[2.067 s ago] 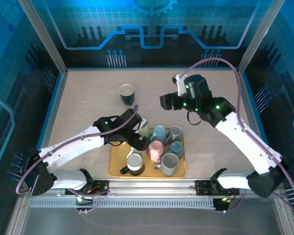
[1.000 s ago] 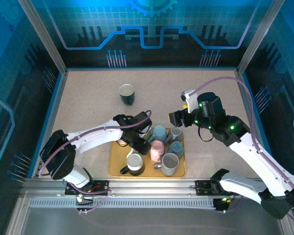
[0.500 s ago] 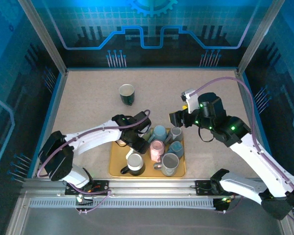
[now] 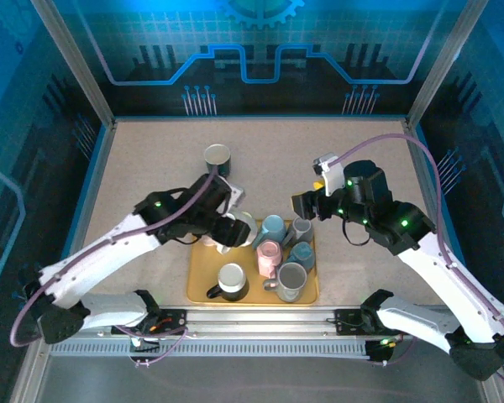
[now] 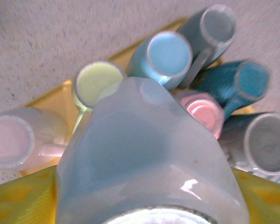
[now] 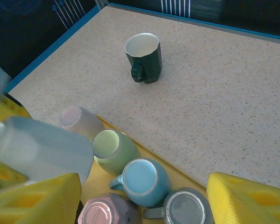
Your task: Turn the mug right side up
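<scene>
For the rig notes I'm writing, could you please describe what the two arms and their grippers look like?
The left arm and right arm both have white shells, black joints with small green lights, and a purple cable looping alongside. The left gripper and right gripper are black; their fingers carry yellow pads.

On the yellow tray: a pale green mug, a light blue mug, a pink mug, a grey mug and a teal mug. Over the tray, a pale grey-blue mug. Beyond the tray, a dark green mug, cream inside, on the speckled beige table.
</scene>
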`<action>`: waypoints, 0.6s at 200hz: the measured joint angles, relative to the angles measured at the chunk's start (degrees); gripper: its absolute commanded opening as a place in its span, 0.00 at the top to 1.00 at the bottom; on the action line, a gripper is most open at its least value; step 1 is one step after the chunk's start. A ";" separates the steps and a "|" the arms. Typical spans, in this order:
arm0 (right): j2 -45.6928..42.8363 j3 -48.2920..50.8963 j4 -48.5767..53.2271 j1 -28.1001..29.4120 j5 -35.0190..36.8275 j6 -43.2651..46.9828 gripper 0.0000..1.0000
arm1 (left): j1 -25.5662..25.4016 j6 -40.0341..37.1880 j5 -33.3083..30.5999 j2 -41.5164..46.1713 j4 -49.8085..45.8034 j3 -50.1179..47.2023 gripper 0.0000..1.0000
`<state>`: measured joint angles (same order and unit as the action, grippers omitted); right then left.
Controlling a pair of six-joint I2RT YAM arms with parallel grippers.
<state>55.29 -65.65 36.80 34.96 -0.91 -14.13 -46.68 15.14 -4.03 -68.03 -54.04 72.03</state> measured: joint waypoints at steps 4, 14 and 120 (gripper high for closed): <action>0.00 0.00 -0.02 0.00 -0.46 0.02 0.25 | 0.00 0.20 0.00 0.85 0.09 0.28 0.42; 0.00 0.00 -0.09 0.02 -1.46 -0.11 0.25 | 0.00 0.68 0.00 2.78 0.26 0.83 0.43; -1.95 3.65 -5.99 4.04 -4.76 -5.46 0.32 | 0.83 9.01 2.91 16.50 13.25 -4.70 0.45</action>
<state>53.34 -62.00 30.81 39.00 -5.67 -19.59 -45.84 24.14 -1.13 -51.53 -40.80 67.33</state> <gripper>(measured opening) 0.675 0.735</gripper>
